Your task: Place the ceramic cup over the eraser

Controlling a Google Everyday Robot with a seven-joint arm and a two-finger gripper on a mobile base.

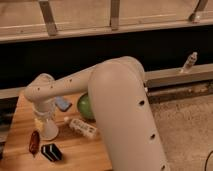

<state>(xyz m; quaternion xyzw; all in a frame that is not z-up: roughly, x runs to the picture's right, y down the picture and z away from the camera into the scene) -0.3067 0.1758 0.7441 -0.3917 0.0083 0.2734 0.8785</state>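
My claw (44,121) is at the table's left side, pinched narrow on what looks like the cup (49,131). The cup stands on the table (75,152) directly under the wrist. The eraser (51,152) lies just in front of the cup, nearer the camera and apart from it.

I see two risks. The cup's wall is smooth and tapered, so it could slip on the lift. The red thing (34,142) and the bottle (82,128) flank the cup closely and could get knocked on the way down.

The arm comes in from the right foreground, forearm running left, wrist pointing straight down.
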